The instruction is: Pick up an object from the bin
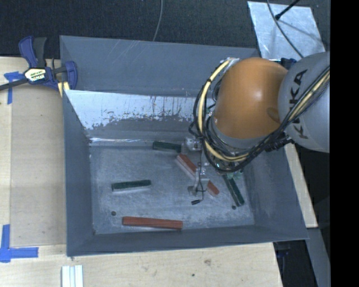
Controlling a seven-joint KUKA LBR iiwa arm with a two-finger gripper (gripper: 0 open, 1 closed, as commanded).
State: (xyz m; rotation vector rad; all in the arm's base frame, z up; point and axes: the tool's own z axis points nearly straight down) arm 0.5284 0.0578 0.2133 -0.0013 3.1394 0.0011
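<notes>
We list, along the top: a black matte ground (112, 19), unlit; one thin cable (161, 17) hanging down across it; a pale creased sheet (280, 31) at upper right, crossed by thin black rods (287, 9). Left and below: tan tabletop (33, 168), evenly lit.

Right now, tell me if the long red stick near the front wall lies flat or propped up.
Lying flat: the red stick rests full-length on the bin floor.
</notes>
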